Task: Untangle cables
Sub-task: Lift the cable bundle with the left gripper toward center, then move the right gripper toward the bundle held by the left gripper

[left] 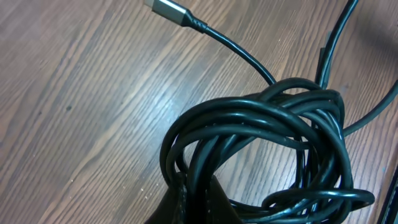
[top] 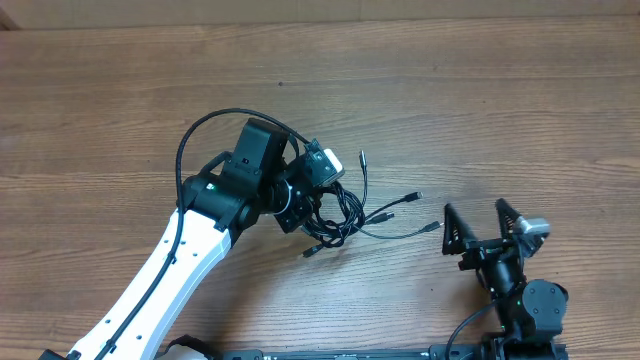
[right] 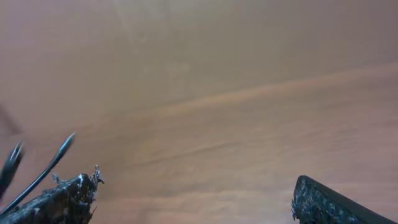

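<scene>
A tangle of thin black cables (top: 345, 212) hangs from my left gripper above the wooden table, with loose ends and plug tips fanning to the right. In the left wrist view the coil (left: 267, 143) is at the lower right, and a silvery plug (left: 168, 9) lies at the top. My left gripper (top: 312, 205) is shut on strands of the coil, its dark fingertips (left: 198, 199) pinching them. My right gripper (top: 480, 228) is open and empty to the right of the cable ends, above the table. In the right wrist view its fingers (right: 193, 196) are spread wide, and blurred cable tips (right: 37, 168) show at the left.
The wooden table (top: 480, 90) extends far behind and to both sides of the cables. The left arm's white link (top: 165, 270) crosses the front left. The right arm's base (top: 525, 310) sits at the front right edge.
</scene>
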You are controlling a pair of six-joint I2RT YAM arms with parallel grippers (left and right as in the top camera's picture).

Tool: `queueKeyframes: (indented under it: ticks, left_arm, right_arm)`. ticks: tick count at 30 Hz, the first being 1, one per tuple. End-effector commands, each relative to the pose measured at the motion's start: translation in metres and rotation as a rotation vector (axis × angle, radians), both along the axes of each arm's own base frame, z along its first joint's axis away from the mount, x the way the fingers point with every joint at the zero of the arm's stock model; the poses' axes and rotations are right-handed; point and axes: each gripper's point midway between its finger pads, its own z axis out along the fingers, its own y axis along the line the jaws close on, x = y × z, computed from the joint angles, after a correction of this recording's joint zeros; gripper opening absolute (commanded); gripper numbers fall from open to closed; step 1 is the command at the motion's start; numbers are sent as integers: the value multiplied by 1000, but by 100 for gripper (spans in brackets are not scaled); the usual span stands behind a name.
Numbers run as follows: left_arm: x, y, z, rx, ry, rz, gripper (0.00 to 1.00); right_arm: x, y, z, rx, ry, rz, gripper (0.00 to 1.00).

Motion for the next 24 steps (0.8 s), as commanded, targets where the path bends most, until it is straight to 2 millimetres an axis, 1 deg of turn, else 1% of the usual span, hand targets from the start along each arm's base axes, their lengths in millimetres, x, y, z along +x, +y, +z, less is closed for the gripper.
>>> queueKeyframes:
  ticks: [1, 4, 9, 12, 15, 16, 20, 24]
  left_arm:
    - [0, -13, 25, -87, -27, -9, 4]
    - [1, -13, 25, -88, -30, -9, 4]
    - [3, -13, 26, -110, 1, 50, 4]
    - [6, -15, 29, -141, 24, 103, 4]
    - [9, -16, 32, -173, 54, 159, 4]
    - [9, -16, 32, -184, 74, 186, 4]
    - [9, -16, 32, -207, 119, 243, 4]
    - [10, -16, 32, -245, 186, 333, 4]
  right_arm:
    - [-12, 19, 26, 45, -4, 108, 100]
    - [-21, 19, 38, 46, 31, 107, 100]
    - [-39, 19, 70, 17, 38, 110, 100]
    - [-49, 20, 84, 4, 74, 118, 100]
    - [-55, 23, 89, 12, 152, 138, 100]
    - [-57, 26, 89, 19, 220, 155, 100]
    - [-59, 31, 88, 37, 359, 187, 100]
    - [-60, 48, 90, 79, 472, 288, 100]
